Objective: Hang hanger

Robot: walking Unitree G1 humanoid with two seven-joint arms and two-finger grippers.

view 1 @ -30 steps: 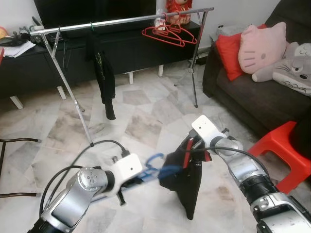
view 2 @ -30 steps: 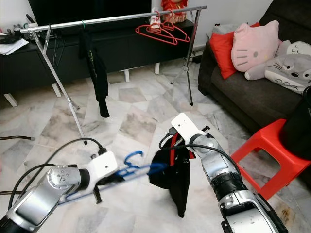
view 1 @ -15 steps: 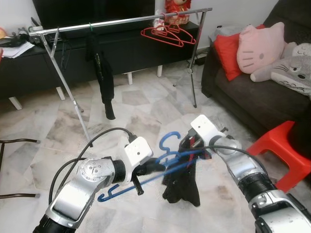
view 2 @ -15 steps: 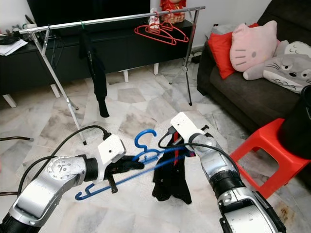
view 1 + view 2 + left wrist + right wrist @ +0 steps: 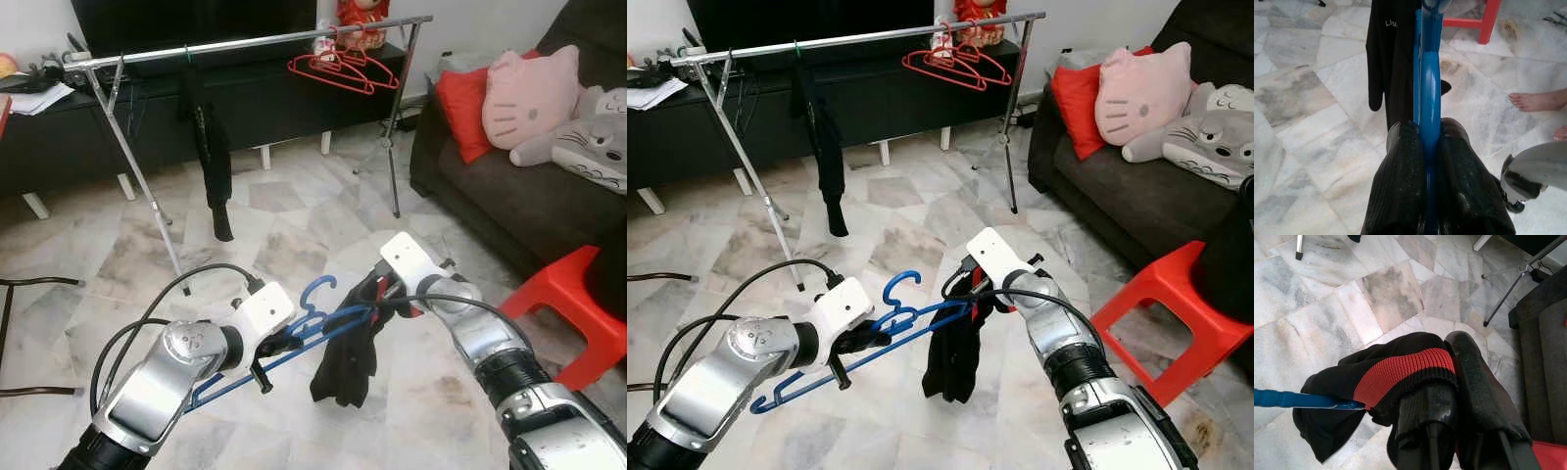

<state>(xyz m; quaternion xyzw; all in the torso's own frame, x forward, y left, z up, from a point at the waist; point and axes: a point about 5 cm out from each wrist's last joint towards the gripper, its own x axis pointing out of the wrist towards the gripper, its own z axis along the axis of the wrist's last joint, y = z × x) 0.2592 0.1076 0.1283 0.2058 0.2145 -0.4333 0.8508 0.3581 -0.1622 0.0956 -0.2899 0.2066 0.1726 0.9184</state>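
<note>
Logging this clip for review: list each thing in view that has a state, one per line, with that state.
Blue hanger: off the rail, held low over the floor, one end inside the black garment.
Black garment: partly on the blue hanger, drooping.
Left hand: shut on the blue hanger.
Right hand: shut on the black garment's red-banded edge.
Clothes rail: standing.
Red hangers: hung, bare.
Dark garment: hung on the clothes rail.
</note>
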